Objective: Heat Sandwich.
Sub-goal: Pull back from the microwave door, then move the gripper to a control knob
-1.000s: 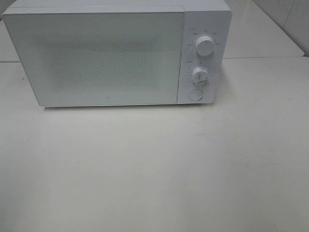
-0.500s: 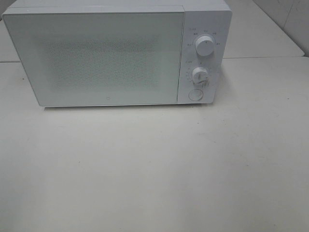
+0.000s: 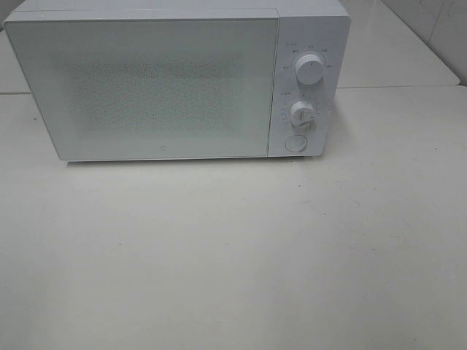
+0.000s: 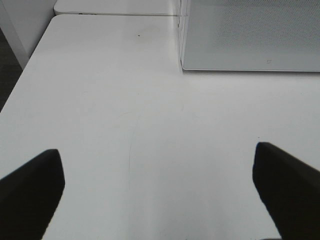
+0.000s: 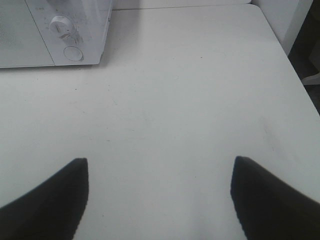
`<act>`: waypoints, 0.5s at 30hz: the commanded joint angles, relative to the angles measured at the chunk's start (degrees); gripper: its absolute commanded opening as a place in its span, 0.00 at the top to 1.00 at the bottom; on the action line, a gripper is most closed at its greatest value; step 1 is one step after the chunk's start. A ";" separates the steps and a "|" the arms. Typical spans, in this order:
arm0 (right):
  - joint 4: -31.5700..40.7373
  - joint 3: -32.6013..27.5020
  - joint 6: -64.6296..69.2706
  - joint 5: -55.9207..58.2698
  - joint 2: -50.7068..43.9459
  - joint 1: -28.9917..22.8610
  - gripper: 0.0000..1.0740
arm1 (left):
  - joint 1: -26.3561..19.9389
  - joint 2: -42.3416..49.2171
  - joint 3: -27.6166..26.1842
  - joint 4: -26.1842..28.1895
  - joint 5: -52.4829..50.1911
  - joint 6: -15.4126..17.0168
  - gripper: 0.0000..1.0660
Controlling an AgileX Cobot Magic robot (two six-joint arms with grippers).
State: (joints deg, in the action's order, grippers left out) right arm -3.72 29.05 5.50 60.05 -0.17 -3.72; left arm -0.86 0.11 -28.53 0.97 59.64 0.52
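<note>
A pale, off-white counter [image 3: 233,255] fills most of the high view, matte and faintly scuffed. A seam across the upper right of the frame separates it from a second white surface [image 3: 394,44] behind. A slice of tiled wall [image 3: 445,22] shows in the top right corner. In the left wrist view a dark strip of floor [image 4: 6,70] runs past the counter's edge.

A white microwave [image 3: 179,80] stands at the top of the frame, left of centre, facing the camera. Its top edge is cut off by the frame. Its door [image 3: 142,91] is shut. The dotted frosted panel reads as a grey haze, and nothing behind it can be made out.

The sandwich shows in no view, so its place, heading and long axis cannot be told.

On the panel at the microwave's right are an upper knob [image 3: 310,71], a lower knob [image 3: 303,114] and a round button [image 3: 295,143]. The print around the knobs is too small to read.

Neither arm appears in the high view. The left pincer [image 4: 155,152] stands wide, with only bare counter between its dark fingers [image 4: 30,190]. The right pincer [image 5: 160,161] also stands wide over bare counter, gripping nothing.
</note>
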 commanded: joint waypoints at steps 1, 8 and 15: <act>0.00 0.00 0.34 -0.63 -1.66 0.40 0.30 | 0.17 1.55 0.17 0.11 -0.29 0.17 0.09; 0.00 0.00 0.34 -0.63 -1.49 0.40 0.30 | 0.17 1.66 0.17 0.06 -0.29 0.29 0.09; 0.00 0.00 0.34 -0.63 -1.43 0.40 0.30 | 0.17 1.60 0.17 0.06 -0.29 0.29 0.09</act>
State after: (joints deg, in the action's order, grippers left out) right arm -3.72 29.05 5.50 60.05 -0.17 -3.72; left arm -0.86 0.17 -28.53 0.92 59.64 0.52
